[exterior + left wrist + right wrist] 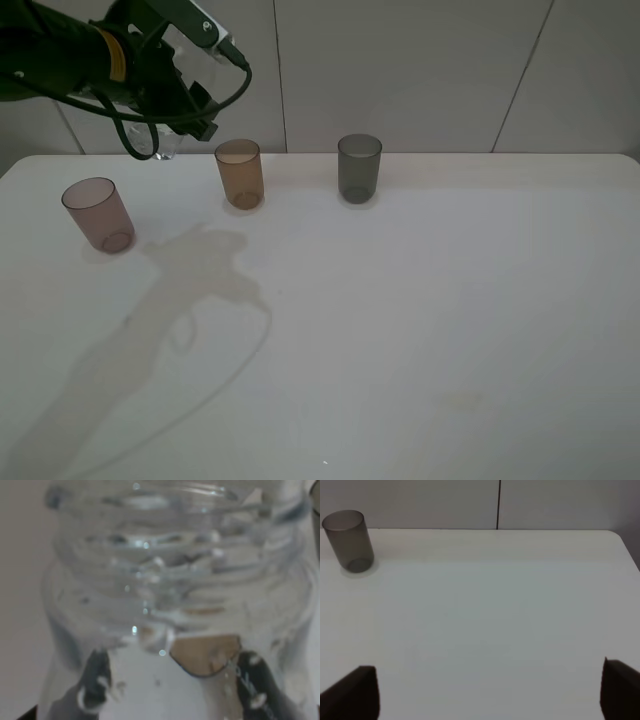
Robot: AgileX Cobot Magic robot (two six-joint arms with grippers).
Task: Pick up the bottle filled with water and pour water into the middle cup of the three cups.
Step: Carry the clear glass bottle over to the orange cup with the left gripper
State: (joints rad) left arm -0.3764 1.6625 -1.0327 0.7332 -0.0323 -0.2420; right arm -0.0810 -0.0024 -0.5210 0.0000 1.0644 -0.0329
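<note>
The bottle (165,595) is clear, glossy plastic. The middle cup (239,175) is translucent plastic. The table (420,320) looks smooth and matt.

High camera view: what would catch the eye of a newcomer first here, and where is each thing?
A pink cup, an amber cup and a grey cup stand in a row, left to right, on the far side of the white table. A black arm hangs over the far left corner and throws a long shadow on the table. A clear bottle, very near, fills the left wrist view.
</note>
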